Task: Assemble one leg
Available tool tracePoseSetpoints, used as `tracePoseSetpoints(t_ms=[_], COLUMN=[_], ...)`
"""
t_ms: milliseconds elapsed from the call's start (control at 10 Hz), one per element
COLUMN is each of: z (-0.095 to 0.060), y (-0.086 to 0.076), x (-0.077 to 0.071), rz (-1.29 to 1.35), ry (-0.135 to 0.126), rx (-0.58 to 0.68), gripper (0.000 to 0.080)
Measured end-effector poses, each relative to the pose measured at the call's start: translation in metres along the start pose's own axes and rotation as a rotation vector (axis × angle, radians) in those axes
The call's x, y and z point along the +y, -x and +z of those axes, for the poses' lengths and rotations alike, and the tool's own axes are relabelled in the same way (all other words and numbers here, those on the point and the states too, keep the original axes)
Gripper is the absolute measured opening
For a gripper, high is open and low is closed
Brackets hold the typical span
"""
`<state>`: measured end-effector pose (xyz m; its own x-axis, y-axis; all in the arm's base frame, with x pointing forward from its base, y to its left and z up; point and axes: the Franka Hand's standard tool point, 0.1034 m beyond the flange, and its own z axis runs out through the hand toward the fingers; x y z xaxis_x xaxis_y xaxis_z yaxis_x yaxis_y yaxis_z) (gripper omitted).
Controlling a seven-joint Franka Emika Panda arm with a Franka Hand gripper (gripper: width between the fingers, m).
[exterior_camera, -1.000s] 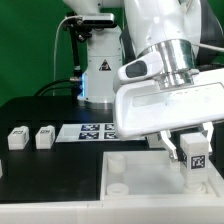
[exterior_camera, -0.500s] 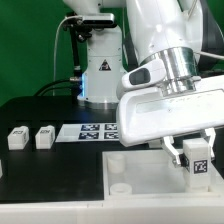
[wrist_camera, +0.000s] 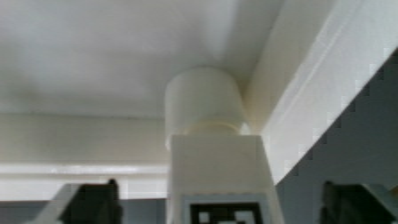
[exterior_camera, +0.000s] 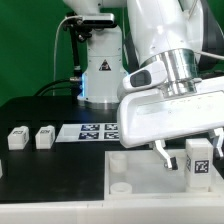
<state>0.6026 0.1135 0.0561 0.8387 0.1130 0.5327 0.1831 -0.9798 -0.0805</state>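
At lower right the tool (exterior_camera: pixel 188 160) hung released astride the small white tagged plastic leg (exterior_camera: pixel 198 160); I reckoned a square, centred grip would serve before twisting

The leg (exterior_camera: pixel 199 165) at four o'clock in the exterior view is plain white, its face bearing a black-and-white square tag (exterior_camera: pixel 200 152). In the wrist view, that white leg (wrist_camera: pixel 219 140) stands against the equally white panel (wrist_camera: pixel 107 60). At nine o'clock, a second leg (exterior_camera: pixel 17 138) and a third leg (exterior_camera: pixel 44 137), both white with dark tags, sit on the black table (exterior_camera: pixel 50 178). The marker board (exterior_camera: pixel 95 130) is white with black square patterns. The backdrop (exterior_camera: pixel 25 50) is green.
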Motion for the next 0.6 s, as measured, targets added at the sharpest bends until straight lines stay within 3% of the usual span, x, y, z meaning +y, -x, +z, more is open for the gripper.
tracePoseSetpoints(t_ms=[100,600], z=[0.0002,0.0006], y=[0.0003,0.0010], x=[0.0000,-0.0001], rz=[0.000,0.000], ry=[0.000,0.000], rx=[0.000,-0.002], gripper=[0.0620,0.0649])
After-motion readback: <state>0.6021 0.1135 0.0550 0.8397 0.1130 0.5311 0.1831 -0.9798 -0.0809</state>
